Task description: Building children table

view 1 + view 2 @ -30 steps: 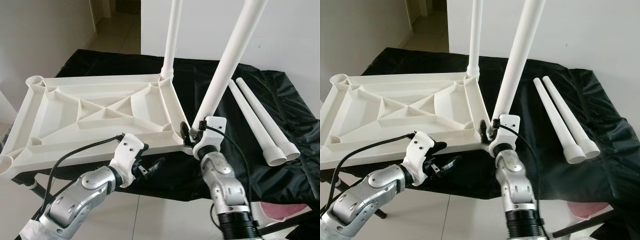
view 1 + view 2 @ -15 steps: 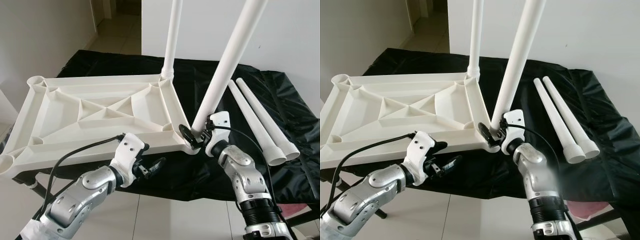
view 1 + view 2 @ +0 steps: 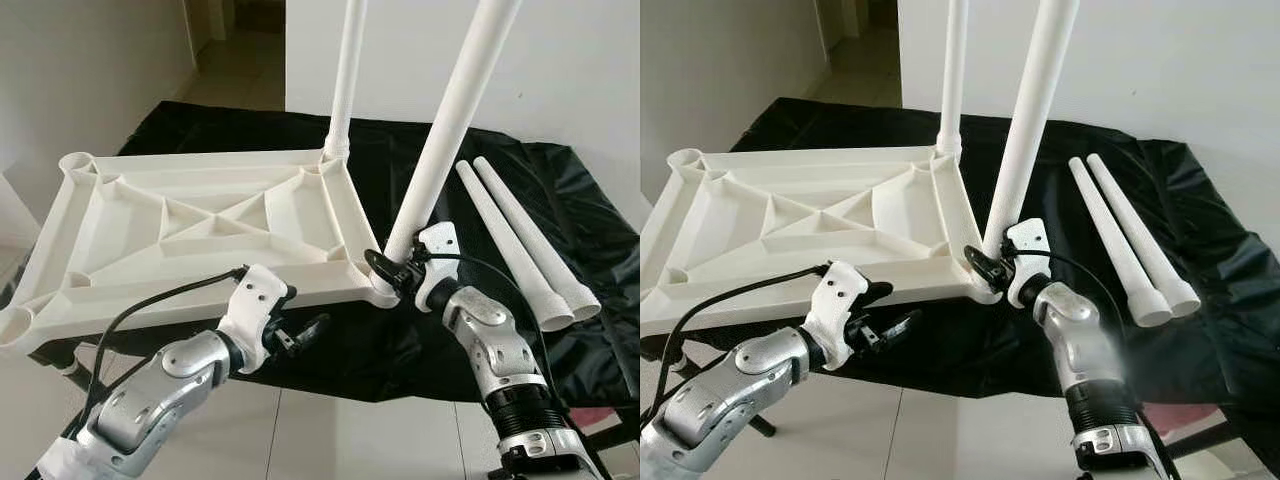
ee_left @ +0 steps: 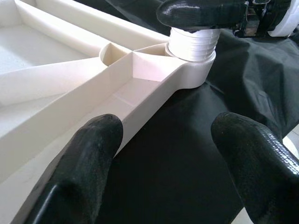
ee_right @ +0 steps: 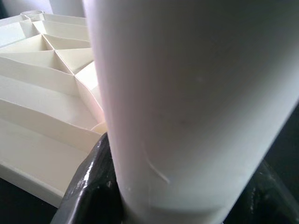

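A white plastic tabletop (image 3: 180, 160) lies upside down on a black cloth. One white leg (image 3: 345, 80) stands in its far right corner. A second leg (image 3: 445, 130) stands tilted in the near right corner socket (image 4: 194, 44). My right gripper (image 3: 392, 268) is shut on this leg's base, and the leg (image 5: 187, 102) sits between its fingers (image 5: 88, 186) in the right wrist view. My left gripper (image 3: 300, 335) hangs open just below and in front of the tabletop's near edge, its fingers (image 4: 84, 158) apart and holding nothing. Two loose legs (image 3: 520, 245) lie side by side on the cloth to the right.
The black cloth (image 3: 560, 180) drapes over the support's front and right edges. A white wall rises close behind the table. Tiled floor (image 3: 330, 440) lies below the near edge, and an open passage leads away at the far left.
My right forearm has swung out to the right while its gripper stayed on the leg's base. The held leg now stands a little more upright. The left arm has hardly moved.
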Robot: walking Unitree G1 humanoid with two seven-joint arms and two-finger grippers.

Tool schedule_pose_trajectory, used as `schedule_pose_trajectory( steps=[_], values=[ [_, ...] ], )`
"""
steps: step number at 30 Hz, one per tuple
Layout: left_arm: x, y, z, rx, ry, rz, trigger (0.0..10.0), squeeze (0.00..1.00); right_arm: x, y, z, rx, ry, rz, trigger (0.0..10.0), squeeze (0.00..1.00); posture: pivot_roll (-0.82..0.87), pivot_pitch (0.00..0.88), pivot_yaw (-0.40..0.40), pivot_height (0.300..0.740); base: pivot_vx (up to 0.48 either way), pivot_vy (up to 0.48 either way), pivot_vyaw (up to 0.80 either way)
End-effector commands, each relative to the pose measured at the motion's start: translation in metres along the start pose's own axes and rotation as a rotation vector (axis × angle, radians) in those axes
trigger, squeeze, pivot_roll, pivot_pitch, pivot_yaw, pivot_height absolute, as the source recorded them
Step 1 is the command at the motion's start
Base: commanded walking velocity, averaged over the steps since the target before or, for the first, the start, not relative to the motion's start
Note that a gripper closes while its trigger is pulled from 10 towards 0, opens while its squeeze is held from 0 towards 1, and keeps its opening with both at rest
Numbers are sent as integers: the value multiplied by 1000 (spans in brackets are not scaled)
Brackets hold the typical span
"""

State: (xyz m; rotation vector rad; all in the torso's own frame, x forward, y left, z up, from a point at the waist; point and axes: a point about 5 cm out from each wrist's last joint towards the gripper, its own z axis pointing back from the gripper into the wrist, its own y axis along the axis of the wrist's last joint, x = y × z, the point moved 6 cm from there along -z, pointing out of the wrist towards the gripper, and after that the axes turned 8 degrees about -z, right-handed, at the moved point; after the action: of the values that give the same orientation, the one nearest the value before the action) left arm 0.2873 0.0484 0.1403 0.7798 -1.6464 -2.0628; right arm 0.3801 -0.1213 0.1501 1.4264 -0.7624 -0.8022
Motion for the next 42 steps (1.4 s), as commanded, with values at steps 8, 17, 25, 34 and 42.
schedule_pose_trajectory(
  steps=[8, 17, 25, 34, 42],
  values=[
    [20, 4, 3, 23, -174, -1, 10000, 0, 16, -21, 9, -55, -257, -142, 10000, 0, 60, 78, -21, 740, 0, 0, 0],
    [16, 6, 2, 29, -149, 10, 10000, 0, -1, -25, 11, -37, -504, -205, 10000, 0, 58, 82, -30, 740, 0, 0, 0],
    [-4, 11, 4, 35, -82, -19, 10000, 0, -28, -21, 5, 10, -562, -301, 10000, 0, 67, 82, -39, 740, 0, 0, 0],
    [-9, 15, 3, 42, -75, -37, 10000, 0, -28, 1, 4, 87, -484, -279, 10000, 1000, 57, 94, -38, 740, 0, 0, 0],
    [-5, 14, 2, 45, -85, -32, 10000, 0, -17, 10, 12, 98, -391, -186, 10000, 0, 51, 77, -50, 740, 0, 0, 0]
  ],
)
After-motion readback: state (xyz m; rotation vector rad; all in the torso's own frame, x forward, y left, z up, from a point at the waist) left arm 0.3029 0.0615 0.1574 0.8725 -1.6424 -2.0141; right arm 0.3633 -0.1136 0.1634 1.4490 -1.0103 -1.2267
